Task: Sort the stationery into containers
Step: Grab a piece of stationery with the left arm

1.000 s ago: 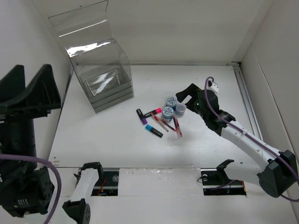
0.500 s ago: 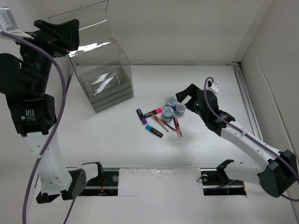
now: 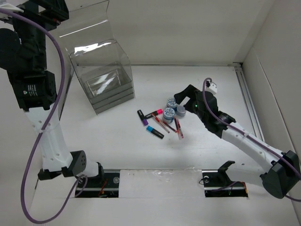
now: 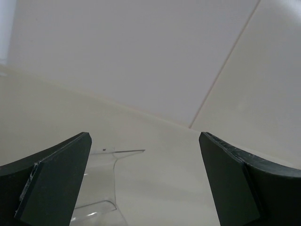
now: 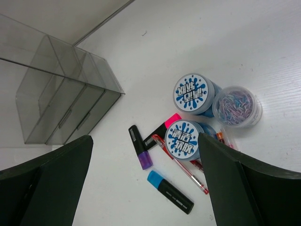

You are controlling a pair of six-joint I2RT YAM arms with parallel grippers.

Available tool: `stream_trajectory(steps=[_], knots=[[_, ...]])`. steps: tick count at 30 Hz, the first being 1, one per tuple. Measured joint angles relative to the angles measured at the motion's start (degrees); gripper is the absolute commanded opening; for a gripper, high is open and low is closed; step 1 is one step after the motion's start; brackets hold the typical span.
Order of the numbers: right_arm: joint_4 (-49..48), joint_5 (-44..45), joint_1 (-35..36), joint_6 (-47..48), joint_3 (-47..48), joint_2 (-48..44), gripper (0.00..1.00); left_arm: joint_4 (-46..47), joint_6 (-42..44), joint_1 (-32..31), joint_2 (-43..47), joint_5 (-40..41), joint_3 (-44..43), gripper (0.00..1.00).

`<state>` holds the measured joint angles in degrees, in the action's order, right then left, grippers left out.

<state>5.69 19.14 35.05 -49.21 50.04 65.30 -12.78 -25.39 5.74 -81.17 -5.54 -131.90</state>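
Observation:
The stationery lies in a cluster mid-table: a purple-capped marker [image 3: 142,117] [image 5: 140,147], a pink-capped marker [image 3: 154,113] [image 5: 162,132], a blue-capped marker [image 3: 154,132] [image 5: 170,191], thin red pens [image 3: 162,123] [image 5: 178,163], and two blue-white tubs [image 3: 172,102] [image 5: 192,92] [image 5: 183,138]. The clear organizer [image 3: 101,80] [image 5: 61,89] stands at the back left with its lid up. My right gripper [image 3: 185,97] [image 5: 145,137] is open and empty, hovering above the cluster's right side. My left gripper [image 3: 51,9] [image 4: 145,136] is open and empty, raised high at the far left beside the lid.
A small clear tub of coloured clips [image 3: 181,110] [image 5: 236,105] sits against the blue-white tubs. White walls close in the table on the left, back and right. The organizer's clear lid edge [image 4: 99,179] shows below the left fingers.
The left arm has moved level, still high, to beside the organizer's lid. The right gripper has shifted slightly left over the tubs.

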Motion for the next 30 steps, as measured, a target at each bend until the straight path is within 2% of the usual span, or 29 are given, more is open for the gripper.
stream_trajectory(steps=[2, 4, 10, 14, 18, 21, 23, 26, 27, 30], knots=[[0.0, 0.4, 0.2, 0.4, 0.1, 0.0, 0.99, 0.4, -0.4, 0.0, -1.9, -0.4, -2.4, 1.00], [-0.1, 0.6, 0.5, 0.6, 0.2, 0.0, 0.99, 1.9, -0.3, 0.0, -1.4, -1.0, 0.3, 1.00], [-0.1, 0.9, 2.2, 1.4, 1.2, 1.2, 0.99, 6.0, 0.7, 0.0, 10.0, -2.5, 27.0, 1.00], [-0.7, 0.6, 5.3, 3.2, 2.0, 1.6, 0.99, 6.4, 0.6, 0.0, 14.8, -4.5, 35.5, 1.00], [-2.7, -3.3, 9.1, 6.3, 2.5, 0.5, 0.99, 4.7, 0.6, 0.0, 21.5, -5.2, 38.8, 1.00], [-3.3, -6.6, 12.2, 8.4, 5.4, 0.4, 0.99, 4.3, 0.7, 0.0, 27.1, -6.5, 39.4, 1.00], [-3.9, -8.7, 14.1, 10.1, 7.9, 0.5, 0.97, 4.1, 0.9, 0.0, 32.1, -6.8, 43.0, 1.00], [-4.9, -12.9, 16.3, 12.5, 12.3, 1.6, 0.86, 3.0, 1.4, 0.0, 39.8, -6.9, 48.8, 1.00], [-5.0, -15.1, 16.7, 13.2, 13.9, 1.9, 0.77, 2.8, 1.5, 0.0, 41.4, -6.9, 50.2, 1.00], [-5.4, -20.8, 17.1, 14.8, 17.9, 3.0, 0.61, 1.0, 2.9, 0.0, 43.7, -4.0, 52.5, 1.00]])
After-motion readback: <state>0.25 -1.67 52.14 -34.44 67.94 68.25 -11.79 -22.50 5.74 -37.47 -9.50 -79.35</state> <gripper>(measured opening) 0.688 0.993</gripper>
